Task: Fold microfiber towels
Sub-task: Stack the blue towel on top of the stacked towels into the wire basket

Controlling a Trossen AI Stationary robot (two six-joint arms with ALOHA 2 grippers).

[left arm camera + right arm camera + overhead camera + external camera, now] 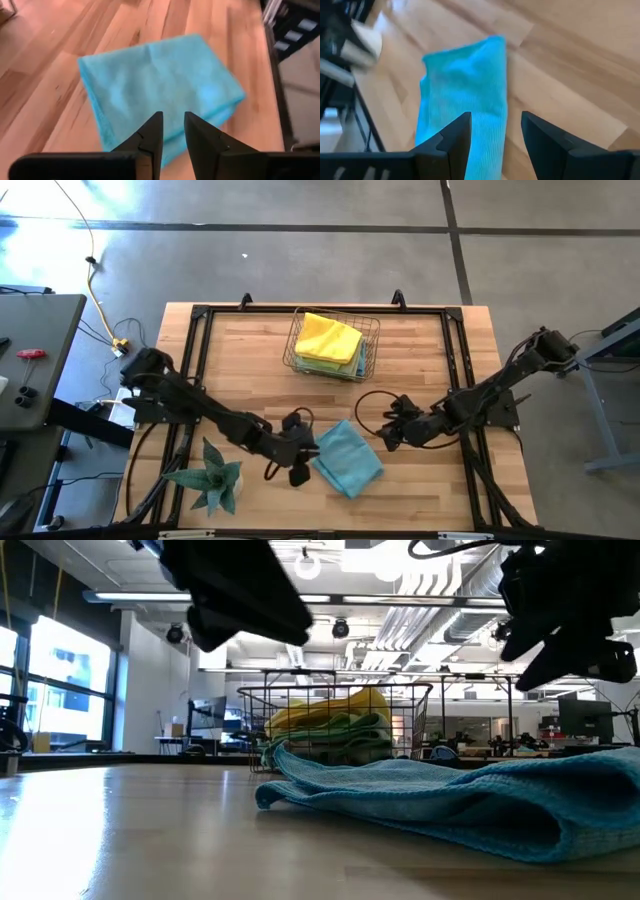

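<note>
A folded light blue towel [347, 457] lay on the wooden table [250, 360] near its front edge. The left gripper [173, 131] hovered above the towel's left side, fingers narrowly parted and empty. The right gripper [496, 131] hung at its right, jaws apart, holding nothing. Behind, a wire basket [372, 330] held yellow and green towels [330, 337]; a spiky plant [212, 476] stood front-left.

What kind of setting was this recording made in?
Probably an open-plan lab or office workspace: exposed ceiling ducts with strip lights, monitor desks behind, polished concrete floor around a wooden bench.
</note>
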